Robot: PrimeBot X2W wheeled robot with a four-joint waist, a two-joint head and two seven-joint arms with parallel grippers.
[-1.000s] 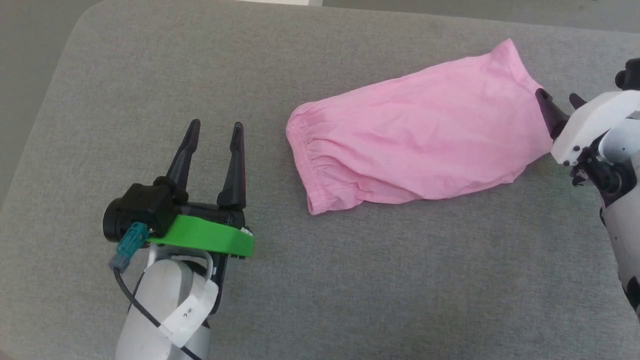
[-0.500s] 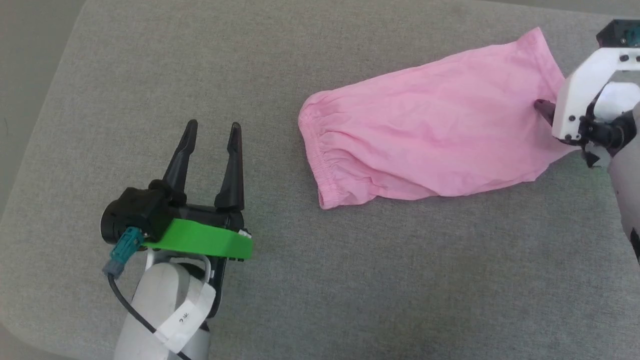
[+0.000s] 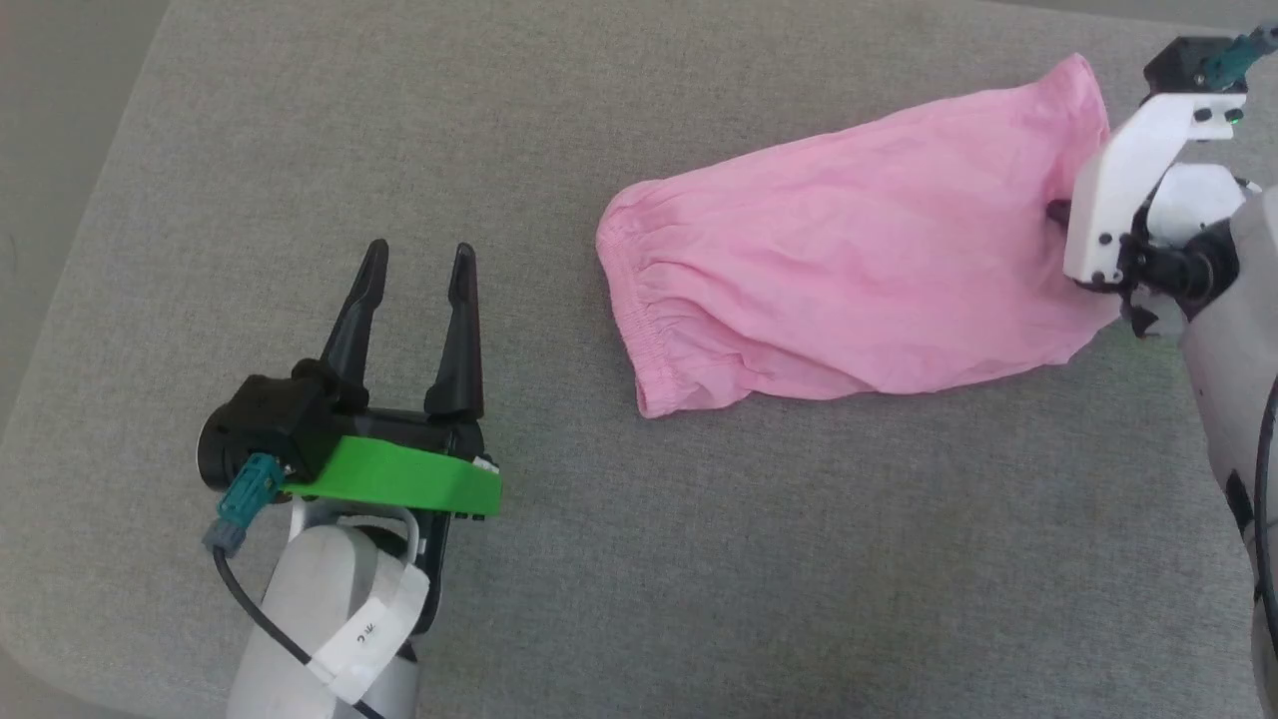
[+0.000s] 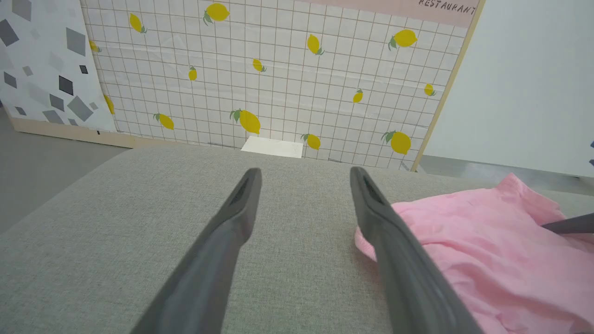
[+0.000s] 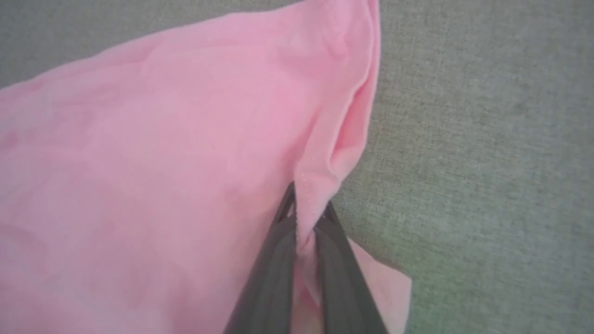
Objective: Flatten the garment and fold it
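garment fold pinched, right pincer tips half buried

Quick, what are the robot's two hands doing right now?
Left gripper: open, holding nothing.
Right gripper: shut, pinching an edge of the garment.

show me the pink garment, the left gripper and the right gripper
garment (image 3: pixel 849 270), head view, middle of the pink cloth
left gripper (image 3: pixel 420 248), head view, midway between its open fingertips
right gripper (image 5: pixel 308 197), right wrist view, between fingertips shut on the garment's edge
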